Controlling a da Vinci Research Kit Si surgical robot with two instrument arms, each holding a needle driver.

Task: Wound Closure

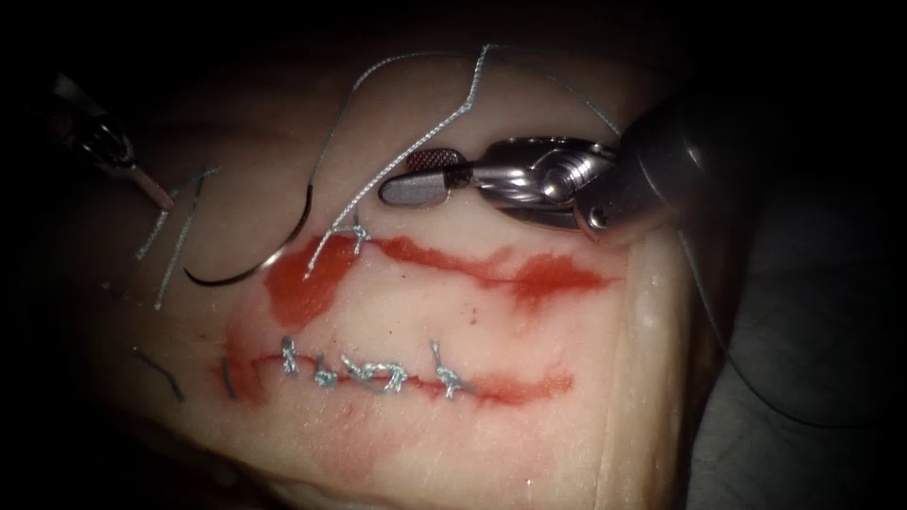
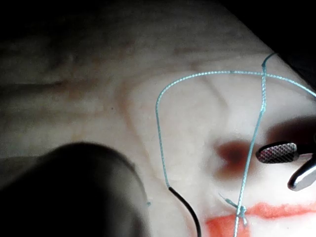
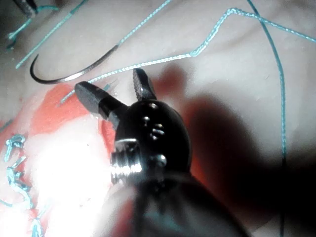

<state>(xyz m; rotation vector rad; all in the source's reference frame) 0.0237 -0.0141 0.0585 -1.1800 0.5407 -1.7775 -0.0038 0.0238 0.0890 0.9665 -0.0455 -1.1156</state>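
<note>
Around your lit field you see darkness on every side. Right of the pale tissue block's (image 1: 652, 378) edge lies a dim grey, wrinkled cloth-like surface (image 1: 803, 378), fading into black shadow further out.

left tool (image 1: 142, 179) dim, its tip barely told, thread (image 1: 718, 312) fading into dark

Right tool (image 1: 416, 179) entering from the right, shaft angled down toward the wrist, wrist bent so the jaws point left, level over the tissue; jaws parted in a V (image 3: 116, 89), holding nothing. Left tool (image 1: 151, 189) at the far left edge, slanting down and to the right, thin tip low near the surface, holding a short piece of teal thread
</note>
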